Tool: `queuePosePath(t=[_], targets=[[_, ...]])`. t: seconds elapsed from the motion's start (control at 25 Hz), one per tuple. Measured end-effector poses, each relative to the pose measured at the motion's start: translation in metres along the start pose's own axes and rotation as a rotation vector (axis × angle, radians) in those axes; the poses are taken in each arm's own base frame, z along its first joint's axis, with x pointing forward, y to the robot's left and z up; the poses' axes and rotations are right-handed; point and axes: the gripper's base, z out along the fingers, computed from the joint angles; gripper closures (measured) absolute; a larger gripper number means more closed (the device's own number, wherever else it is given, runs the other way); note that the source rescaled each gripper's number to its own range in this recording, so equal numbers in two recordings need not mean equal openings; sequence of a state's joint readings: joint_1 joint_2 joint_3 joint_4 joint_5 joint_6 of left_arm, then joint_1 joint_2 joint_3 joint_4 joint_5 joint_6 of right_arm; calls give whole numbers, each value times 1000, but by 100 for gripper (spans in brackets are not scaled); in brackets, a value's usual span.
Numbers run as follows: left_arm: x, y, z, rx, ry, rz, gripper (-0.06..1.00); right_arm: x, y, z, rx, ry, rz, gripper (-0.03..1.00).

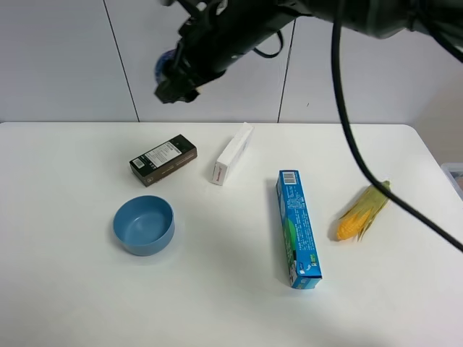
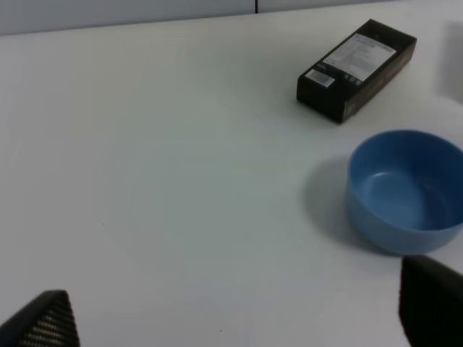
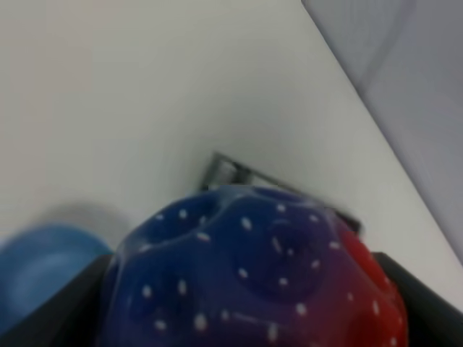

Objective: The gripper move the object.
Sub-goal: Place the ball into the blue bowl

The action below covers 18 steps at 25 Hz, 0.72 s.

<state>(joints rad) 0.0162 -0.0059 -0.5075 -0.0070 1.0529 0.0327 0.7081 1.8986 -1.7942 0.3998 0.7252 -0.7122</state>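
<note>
Though faint overhead, ball [image 3: 253, 275] in claw [image 1: 173, 79].

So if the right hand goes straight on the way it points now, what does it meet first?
Probably the black box, or the table just beside it: past the held ball, the wrist view looks toward that box, with the blue bowl off to one side. Depth is unclear.
</note>
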Motion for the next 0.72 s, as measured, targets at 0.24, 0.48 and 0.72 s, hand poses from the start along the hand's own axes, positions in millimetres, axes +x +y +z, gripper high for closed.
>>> queuePosePath(t=[0.24,0.48,0.72], targets=[[0,0,0,0,0,0,-6,-25,70,27,-91,-82,-41,95],[0,0,0,0,0,0,-6,-2,98,79,-167,27,47,95],[0,0,0,0,0,0,-6,30,105,123,-190,138,134,95]])
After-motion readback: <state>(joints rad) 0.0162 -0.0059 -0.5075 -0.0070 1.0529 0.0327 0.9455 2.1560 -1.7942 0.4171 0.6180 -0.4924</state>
